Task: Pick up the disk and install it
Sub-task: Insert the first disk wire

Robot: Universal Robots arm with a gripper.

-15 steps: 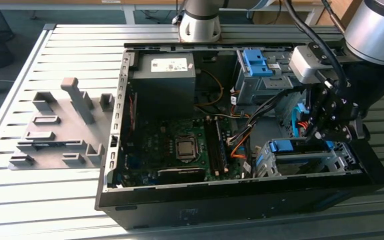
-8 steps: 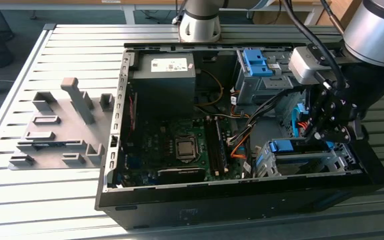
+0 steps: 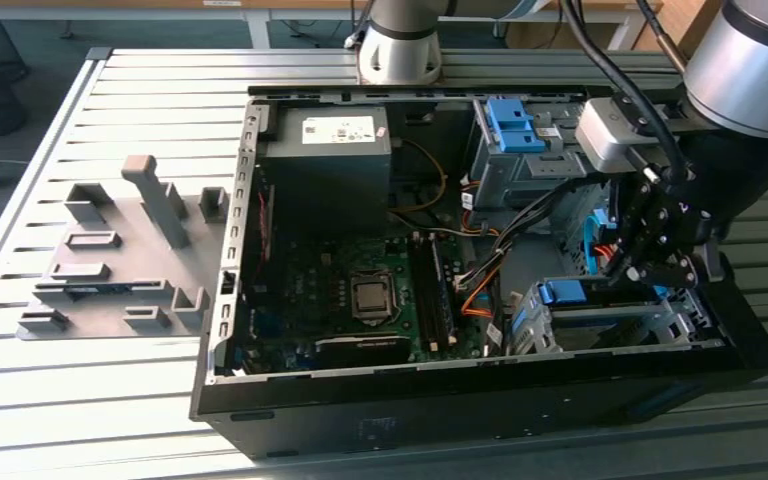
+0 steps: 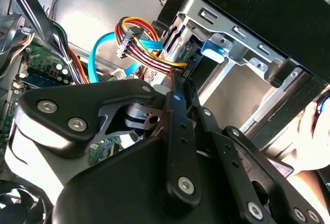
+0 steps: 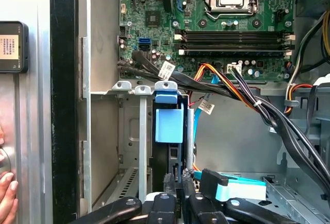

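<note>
Reaching down into the open computer case point(image 3: 244, 250) on the slatted table point(image 3: 117, 390), I have my end effector point(image 3: 644, 262) low at the exterior view's right, just above the grey drive cage point(image 3: 611, 325) near the case's front wall. Its fingers point(image 5: 172, 183) are clenched on the disk point(image 5: 169, 126), held on edge by its blue carrier and partly down in the cage's slot. Orange and blue cables point(image 4: 135, 41) run close by, with the motherboard point(image 3: 357, 290) toward the exterior view's left.
</note>
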